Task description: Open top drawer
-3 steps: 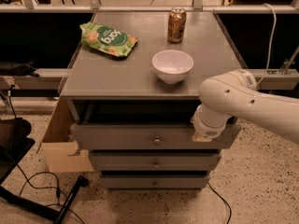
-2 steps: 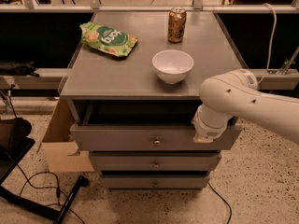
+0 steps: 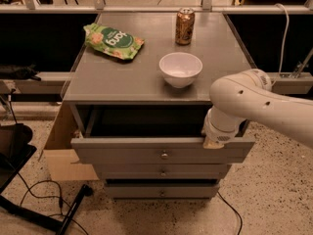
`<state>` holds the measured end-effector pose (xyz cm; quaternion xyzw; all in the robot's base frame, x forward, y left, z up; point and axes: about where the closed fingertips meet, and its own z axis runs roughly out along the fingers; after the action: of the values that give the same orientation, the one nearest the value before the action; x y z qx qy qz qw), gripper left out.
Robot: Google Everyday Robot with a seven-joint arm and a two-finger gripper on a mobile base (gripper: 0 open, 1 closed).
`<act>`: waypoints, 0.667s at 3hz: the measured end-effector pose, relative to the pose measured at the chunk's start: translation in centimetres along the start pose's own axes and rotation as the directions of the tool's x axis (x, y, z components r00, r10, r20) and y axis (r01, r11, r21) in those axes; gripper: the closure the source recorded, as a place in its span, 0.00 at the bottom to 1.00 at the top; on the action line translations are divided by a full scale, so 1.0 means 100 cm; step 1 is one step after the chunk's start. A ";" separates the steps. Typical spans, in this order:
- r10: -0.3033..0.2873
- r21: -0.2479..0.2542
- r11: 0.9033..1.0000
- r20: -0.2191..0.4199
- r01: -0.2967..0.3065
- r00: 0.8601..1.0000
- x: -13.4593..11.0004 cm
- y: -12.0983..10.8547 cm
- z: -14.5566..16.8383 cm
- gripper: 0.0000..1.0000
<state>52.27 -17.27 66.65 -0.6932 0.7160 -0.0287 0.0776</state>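
The top drawer (image 3: 122,151) is the widest grey drawer under the tabletop, with a small round metal knob (image 3: 164,155). It stands pulled out towards me, with a dark gap above its tray. My gripper (image 3: 215,142) is at the drawer's right end, on the top edge of the front panel. The white wrist (image 3: 222,124) above covers it. The white arm comes in from the right.
Two narrower grey drawers (image 3: 161,172) sit shut below. On the grey tabletop (image 3: 122,77) are a white bowl (image 3: 181,68), a brown can (image 3: 185,26) and a green snack bag (image 3: 112,40). A cardboard box (image 3: 61,151) and cables (image 3: 44,199) lie on the floor at left.
The top drawer's front panel has slid a little further out towards me. The arm has stayed at its right end.
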 end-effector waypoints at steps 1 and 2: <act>-0.003 -0.015 1.000 0.000 0.003 1.000 0.002 0.009 -0.006 1.00; 0.002 -0.025 1.000 -0.002 -0.002 1.000 0.004 0.013 -0.012 1.00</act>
<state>50.80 -17.70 67.58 -0.6934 0.7170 -0.0204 0.0682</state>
